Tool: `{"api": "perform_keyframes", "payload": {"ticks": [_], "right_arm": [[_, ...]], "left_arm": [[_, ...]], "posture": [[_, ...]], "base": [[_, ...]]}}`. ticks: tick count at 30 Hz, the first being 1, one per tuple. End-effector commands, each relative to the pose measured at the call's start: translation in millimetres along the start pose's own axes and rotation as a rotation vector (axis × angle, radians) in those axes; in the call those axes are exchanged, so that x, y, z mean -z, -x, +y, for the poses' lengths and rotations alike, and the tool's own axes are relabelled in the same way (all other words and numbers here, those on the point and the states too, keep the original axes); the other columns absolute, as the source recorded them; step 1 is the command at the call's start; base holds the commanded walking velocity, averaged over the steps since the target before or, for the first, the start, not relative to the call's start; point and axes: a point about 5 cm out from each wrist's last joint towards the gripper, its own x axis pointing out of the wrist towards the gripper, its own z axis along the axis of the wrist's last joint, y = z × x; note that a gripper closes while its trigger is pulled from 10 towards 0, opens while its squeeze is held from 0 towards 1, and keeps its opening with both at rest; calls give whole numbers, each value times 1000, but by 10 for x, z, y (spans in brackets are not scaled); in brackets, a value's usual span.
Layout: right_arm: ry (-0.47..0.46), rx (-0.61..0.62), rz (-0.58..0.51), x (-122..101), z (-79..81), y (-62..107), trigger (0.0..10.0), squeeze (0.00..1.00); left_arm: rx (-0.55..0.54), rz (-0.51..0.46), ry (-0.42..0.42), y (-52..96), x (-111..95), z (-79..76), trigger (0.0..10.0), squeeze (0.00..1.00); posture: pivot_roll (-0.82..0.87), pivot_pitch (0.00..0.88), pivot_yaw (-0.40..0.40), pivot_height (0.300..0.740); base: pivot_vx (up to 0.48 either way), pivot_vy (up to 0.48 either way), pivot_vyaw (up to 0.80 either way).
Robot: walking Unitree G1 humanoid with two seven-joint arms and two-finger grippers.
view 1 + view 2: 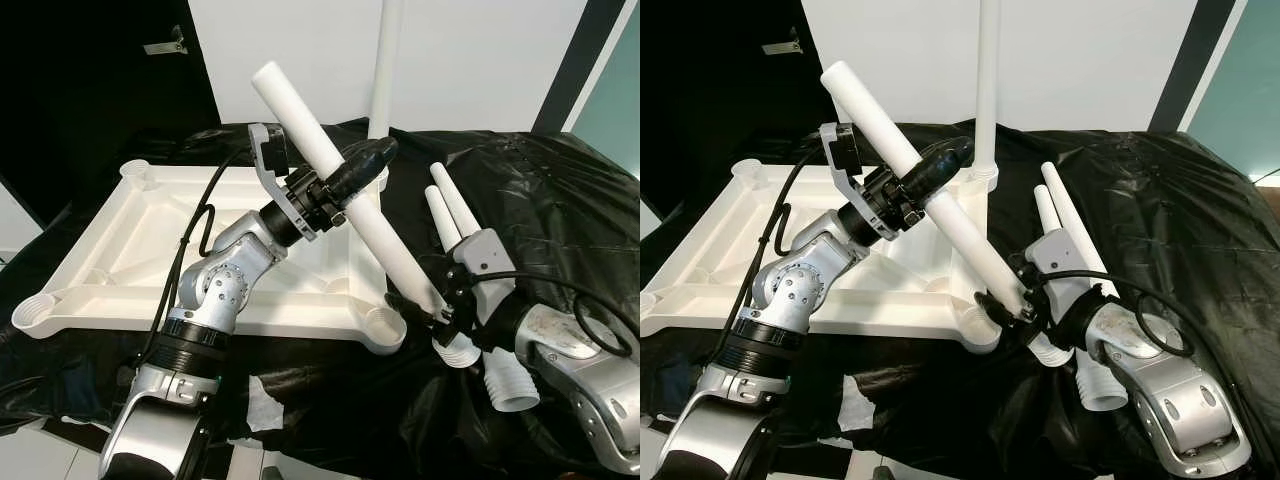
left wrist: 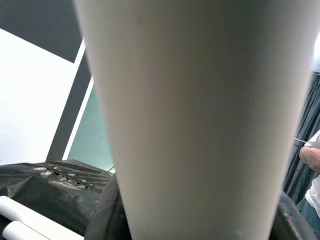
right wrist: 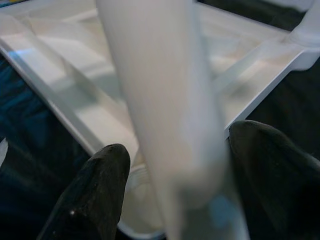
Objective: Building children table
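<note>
Nearest, two loose white legs [image 1: 470,290] lie side by side on the black sheet [image 1: 560,190] at the right, wide threaded ends toward the robot, tips pointing far. The right arm [image 1: 580,370] lies across them.

The right tool [image 1: 432,312] sits just left of those legs, at the lower end of a long white leg [image 1: 350,190] that slants from near right up to far left. In the right wrist view its two black fingers [image 3: 100,190] stand one on each side of this leg's lower part, open around it, with the corner socket [image 1: 385,328] of the tabletop just below. The leg's lower end is in the air to the right of that near right socket.

Further up the same leg, the left tool [image 1: 352,172] is clamped around the middle, its black fingers [image 1: 362,160] wrapped over the shaft. The leg's upper end juts up and left past the left wrist.

Under both arms lies the white upturned tabletop [image 1: 130,250], ribbed side up, on the black sheet, with round sockets at its corners.

At its far right corner one white leg [image 1: 385,60] stands upright.
</note>
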Motion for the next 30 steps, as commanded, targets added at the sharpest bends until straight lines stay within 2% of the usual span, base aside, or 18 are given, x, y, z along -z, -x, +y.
{"api": "perform_keyframes", "payload": {"ticks": [1,2,3,4,5,12,13,14,15,16,18,19,23,25,26,28,30], "right_arm": [[-7,-8,25,55,11,-16,8392,0],[-13,-9,35,77,15,-31,9020,0],[-22,-13,42,96,18,-56,8314,0],[-39,-19,50,107,20,-85,1333,0],[-50,-23,55,115,21,-106,0,0],[-87,-23,59,126,16,-137,0,0],[-98,-10,58,124,-3,-141,0,0],[-106,5,53,115,-29,-145,0,0],[-106,5,53,115,-29,-145,0,0],[-102,16,47,81,-57,-138,0,0],[-85,28,25,-8,-107,-112,0,0],[-75,35,13,-52,-133,-93,0,0],[-61,60,-5,-122,-196,-55,0,0],[-49,102,-13,-161,-274,-19,0,0],[-49,102,-13,-161,-274,-19,0,0],[-35,149,-17,-184,-350,13,0,0],[-28,202,-37,-218,-428,28,0,0]], "left_arm": [[339,33,-17,11,29,-167,0,0],[339,33,-18,12,28,-167,0,0],[337,33,-20,17,23,-167,0,0],[335,32,-24,23,17,-166,0,0],[332,31,-27,27,12,-166,0,0],[315,8,-50,31,-23,-163,0,0],[300,-1,-58,26,-34,-151,2392,16],[289,-8,-64,21,-43,-141,6980,404],[289,-8,-64,21,-43,-141,6980,404],[284,-15,-77,3,-69,-154,10000,1000],[301,-35,-113,-58,-163,-239,10000,1000],[306,-48,-136,-83,-225,-285,10000,0],[331,-17,-133,-53,-273,-324,10000,0],[331,36,-108,93,-229,-280,10000,0],[331,36,-108,93,-229,-280,10000,0],[329,82,-107,247,-162,-256,10000,0],[332,165,-104,387,-60,-242,10000,0]], "posture": [[-106,0,40,740],[-104,0,39,740],[-97,0,37,740],[-91,0,36,740],[-88,0,35,740],[-82,0,32,740],[-81,0,32,740],[-81,0,32,740],[-81,0,32,740],[-89,0,32,740],[-92,0,33,740],[-93,0,32,740],[-96,0,33,740],[-100,0,35,740],[-100,0,35,740],[-99,0,35,740],[-98,0,35,740]], "base": [[0,0,0],[0,0,0],[0,0,0],[0,0,0],[0,0,0],[0,0,0],[0,0,0],[0,0,0],[0,0,0],[0,0,0],[0,0,0],[0,0,0],[0,0,0],[0,0,0],[0,0,0],[0,0,0],[0,0,0]]}}
